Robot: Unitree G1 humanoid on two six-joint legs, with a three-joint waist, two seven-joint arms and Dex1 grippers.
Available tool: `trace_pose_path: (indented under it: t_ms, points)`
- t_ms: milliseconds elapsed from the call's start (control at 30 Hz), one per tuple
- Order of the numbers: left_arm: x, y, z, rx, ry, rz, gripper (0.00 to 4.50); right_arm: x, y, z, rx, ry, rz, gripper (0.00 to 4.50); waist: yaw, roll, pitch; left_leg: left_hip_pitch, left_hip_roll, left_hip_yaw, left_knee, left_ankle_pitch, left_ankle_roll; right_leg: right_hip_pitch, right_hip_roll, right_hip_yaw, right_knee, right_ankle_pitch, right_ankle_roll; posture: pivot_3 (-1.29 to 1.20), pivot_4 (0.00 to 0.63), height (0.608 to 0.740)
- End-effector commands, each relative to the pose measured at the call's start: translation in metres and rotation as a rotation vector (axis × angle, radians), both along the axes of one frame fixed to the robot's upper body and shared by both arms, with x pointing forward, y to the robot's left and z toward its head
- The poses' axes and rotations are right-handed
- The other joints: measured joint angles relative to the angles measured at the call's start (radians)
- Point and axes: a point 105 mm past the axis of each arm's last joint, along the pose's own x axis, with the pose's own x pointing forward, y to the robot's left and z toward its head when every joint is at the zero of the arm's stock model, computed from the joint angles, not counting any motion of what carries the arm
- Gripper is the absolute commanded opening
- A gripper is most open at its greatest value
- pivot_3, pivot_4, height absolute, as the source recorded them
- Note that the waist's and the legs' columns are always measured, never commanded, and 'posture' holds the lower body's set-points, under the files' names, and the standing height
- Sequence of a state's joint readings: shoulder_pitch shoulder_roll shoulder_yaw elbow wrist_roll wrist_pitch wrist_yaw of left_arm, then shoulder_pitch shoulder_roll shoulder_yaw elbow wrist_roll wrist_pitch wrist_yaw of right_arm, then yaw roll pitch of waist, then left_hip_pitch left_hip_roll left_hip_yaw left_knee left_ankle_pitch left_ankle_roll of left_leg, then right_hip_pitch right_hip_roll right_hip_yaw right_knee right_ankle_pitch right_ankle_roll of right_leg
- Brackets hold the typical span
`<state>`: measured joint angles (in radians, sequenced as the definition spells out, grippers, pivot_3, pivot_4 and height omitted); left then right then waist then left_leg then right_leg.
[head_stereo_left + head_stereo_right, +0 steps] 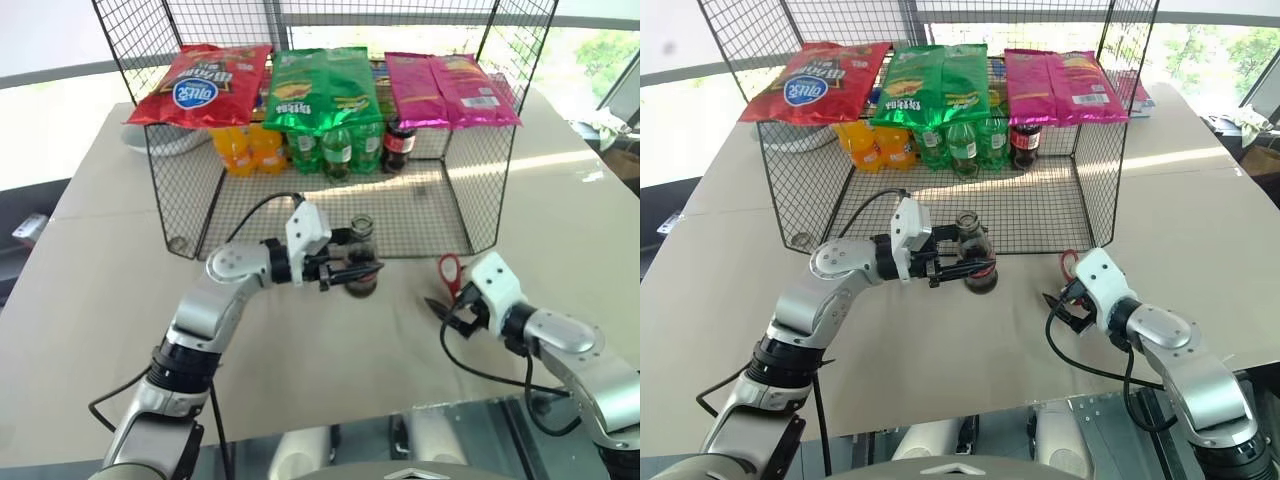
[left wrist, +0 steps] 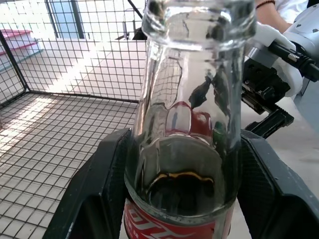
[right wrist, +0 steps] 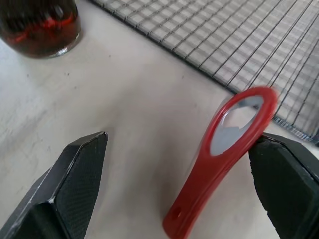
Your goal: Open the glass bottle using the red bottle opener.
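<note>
Right hand stood wide open around the red bottle opener lying on the tabletop, handle toward it, while the left hand gripped the glass bottle upright beyond

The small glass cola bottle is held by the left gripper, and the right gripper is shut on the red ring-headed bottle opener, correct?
Not quite. The right gripper is open; the red ring-headed bottle opener lies loose between its fingers, as the right wrist view shows. The left gripper does hold the small glass cola bottle.
</note>
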<state>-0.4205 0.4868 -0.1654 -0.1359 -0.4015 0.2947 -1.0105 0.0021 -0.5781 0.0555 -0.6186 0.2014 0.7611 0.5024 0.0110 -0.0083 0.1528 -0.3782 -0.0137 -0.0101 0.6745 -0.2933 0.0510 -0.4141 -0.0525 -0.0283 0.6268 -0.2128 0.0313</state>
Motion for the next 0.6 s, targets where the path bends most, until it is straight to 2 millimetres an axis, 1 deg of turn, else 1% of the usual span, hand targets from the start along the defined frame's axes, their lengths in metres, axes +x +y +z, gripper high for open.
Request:
trace_pose_path:
  t_ms: [33,100,167,267,367,467,533,567,600]
  points:
    - [0.011,0.014,-0.012,0.034,0.024,0.072,2.36,0.008,-0.006,0.028,-0.045,-0.158,-0.002,4.48,0.0,0.0,0.0,0.0,0.0,0.0,0.0,0.0,0.001,0.0,0.0,0.0,0.0,0.0,0.0,0.0,0.15,0.74]
    - [0.013,0.014,-0.011,0.017,0.035,0.079,2.36,0.014,-0.007,0.044,-0.032,-0.229,-0.019,4.48,-0.001,0.0,0.0,0.0,0.0,0.0,0.0,-0.001,0.003,0.0,0.0,0.0,0.0,0.0,0.0,0.0,0.15,0.74]
    - [0.015,0.015,-0.011,0.012,0.041,0.079,2.36,0.016,-0.003,0.055,-0.032,-0.284,0.005,4.48,-0.001,0.0,0.0,0.001,0.001,0.0,0.002,-0.002,0.003,0.0,0.001,0.0,0.001,0.0,0.0,0.0,0.15,0.74]
    - [0.018,0.015,-0.011,0.003,0.048,0.081,2.36,0.018,0.002,0.066,-0.005,-0.333,0.02,4.48,0.0,0.0,0.0,0.001,0.001,-0.001,0.002,-0.002,0.003,0.0,0.002,-0.001,0.002,0.0,0.0,0.0,0.15,0.74]
    - [0.016,0.012,-0.007,-0.008,0.051,0.067,2.36,0.019,0.009,0.072,0.011,-0.361,0.042,4.48,0.0,0.0,0.0,0.001,0.001,0.0,0.002,-0.001,0.003,0.0,0.002,0.0,0.002,0.001,0.0,0.0,0.15,0.74]
    - [0.012,0.01,-0.003,-0.008,0.047,0.057,2.36,0.019,0.015,0.074,0.022,-0.368,0.064,4.48,0.0,0.0,0.0,0.001,0.001,0.0,0.002,-0.001,0.003,0.0,0.002,0.0,0.002,0.001,0.0,0.0,0.15,0.74]
    - [0.011,0.007,0.001,-0.011,0.045,0.049,3.39,0.02,0.02,0.075,0.03,-0.374,0.078,4.5,0.0,0.0,0.0,0.0,0.001,0.0,0.002,-0.001,0.003,0.0,0.001,0.0,0.002,0.001,-0.001,0.0,0.15,0.74]
    - [0.011,0.006,0.004,-0.012,0.044,0.046,3.81,0.021,0.023,0.076,0.036,-0.377,0.089,4.5,0.0,0.0,0.0,0.0,0.001,0.0,0.002,0.0,0.001,0.0,0.001,0.0,0.002,0.001,-0.001,0.0,0.15,0.74]
    - [0.01,0.005,0.006,-0.014,0.04,0.044,4.09,0.022,0.027,0.077,0.041,-0.381,0.099,4.5,0.0,0.0,0.0,0.0,0.001,0.0,0.002,0.001,-0.001,0.0,0.002,0.0,0.002,0.001,-0.001,0.0,0.15,0.74]
